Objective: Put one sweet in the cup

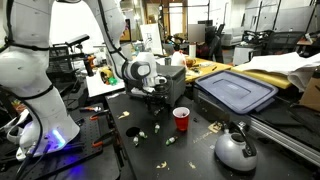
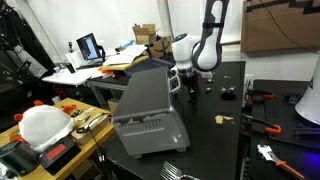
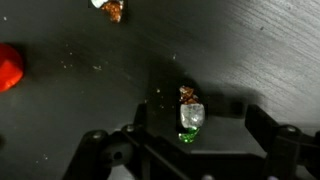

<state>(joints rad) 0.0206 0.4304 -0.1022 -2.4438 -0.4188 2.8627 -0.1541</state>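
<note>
The small red cup stands upright on the black table, to the right of my gripper. In the wrist view only its red edge shows at the far left. A sweet in a clear and green wrapper lies on the table between my open fingers, touching neither. Another sweet lies at the top edge of the wrist view. Several more sweets are scattered on the table near the cup. The gripper hangs low beside the toaster oven, and the cup is hidden in that exterior view.
A grey toaster oven stands behind the cup and fills the middle of an exterior view. A rounded silver kettle stands at the front right. Tools and cables lie along the table's edge.
</note>
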